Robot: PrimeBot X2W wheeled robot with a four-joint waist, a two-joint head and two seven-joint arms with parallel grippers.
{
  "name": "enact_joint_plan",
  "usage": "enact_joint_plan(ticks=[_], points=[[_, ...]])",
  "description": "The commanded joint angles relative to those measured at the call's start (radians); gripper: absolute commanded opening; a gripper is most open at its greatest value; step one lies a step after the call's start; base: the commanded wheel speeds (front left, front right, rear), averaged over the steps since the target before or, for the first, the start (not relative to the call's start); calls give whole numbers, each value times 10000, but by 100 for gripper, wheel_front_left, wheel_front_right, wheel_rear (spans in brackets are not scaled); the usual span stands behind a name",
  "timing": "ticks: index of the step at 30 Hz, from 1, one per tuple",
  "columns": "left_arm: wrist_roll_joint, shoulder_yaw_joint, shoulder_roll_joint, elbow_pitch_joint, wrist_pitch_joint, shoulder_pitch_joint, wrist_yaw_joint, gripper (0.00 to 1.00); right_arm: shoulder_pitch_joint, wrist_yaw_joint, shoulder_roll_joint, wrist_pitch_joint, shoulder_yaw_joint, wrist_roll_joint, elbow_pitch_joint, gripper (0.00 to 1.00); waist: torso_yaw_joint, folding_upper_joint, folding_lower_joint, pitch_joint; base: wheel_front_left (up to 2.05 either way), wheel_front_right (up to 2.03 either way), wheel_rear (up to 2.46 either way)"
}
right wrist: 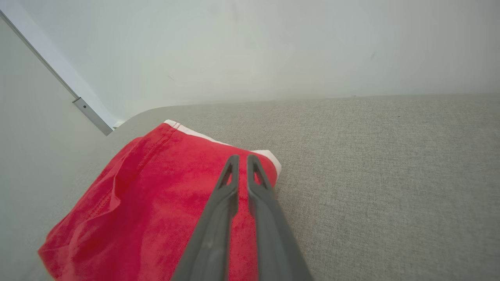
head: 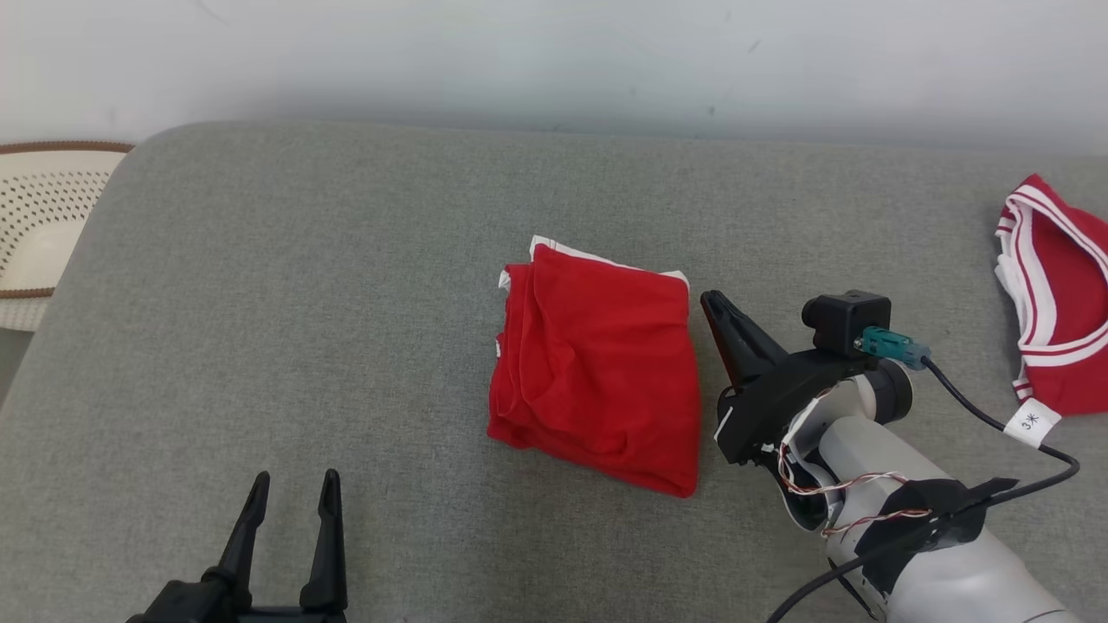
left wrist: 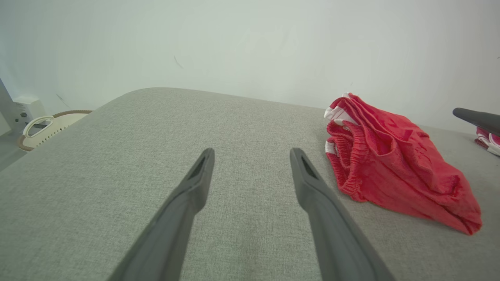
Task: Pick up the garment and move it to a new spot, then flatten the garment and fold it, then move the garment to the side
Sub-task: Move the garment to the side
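The garment (head: 597, 363) is a red cloth with white trim, folded into a rough square in the middle of the grey cushioned surface (head: 303, 303). My right gripper (head: 711, 301) sits just off its right edge, fingers drawn almost together with nothing visible between them. In the right wrist view the gripper (right wrist: 242, 158) points over the garment (right wrist: 156, 195) near its white-trimmed corner. My left gripper (head: 294, 480) stands open at the lower left, well clear of the cloth. From the left wrist, the gripper (left wrist: 252, 154) is open over bare fabric and the garment (left wrist: 394, 164) lies to the right.
A second red and white garment (head: 1060, 320) lies at the surface's right edge, with a labelled cable near it. A cream perforated basket (head: 43, 225) stands off the left end. A pale wall runs behind. Bare grey surface spreads to the garment's left.
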Motion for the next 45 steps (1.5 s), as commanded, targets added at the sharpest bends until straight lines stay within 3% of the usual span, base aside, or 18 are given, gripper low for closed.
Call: enact_joint_plan(ticks=[1,10,17,30,45], points=[[-9,-13,5,-15,-38,-56,-44,100,-53,3,124,-17,-222,-311,85,0,92,0,0,105,0,0,0],[-35,-131,5,53,-38,-268,-90,100,-19,3,879,-18,-1145,-2229,845,0,537,0,0,449,0,0,0],[-50,-137,5,135,-38,-370,-108,100,283,3,1547,-17,-1371,-2704,1008,0,854,0,0,535,0,0,0],[-125,-224,5,178,-38,-470,-90,100,487,3,2019,-18,-874,-2381,586,0,1169,0,0,655,0,0,0],[-192,-277,6,266,-38,-466,-2,100,649,3,2054,-18,529,-1245,280,0,1306,0,0,519,0,0,0]])
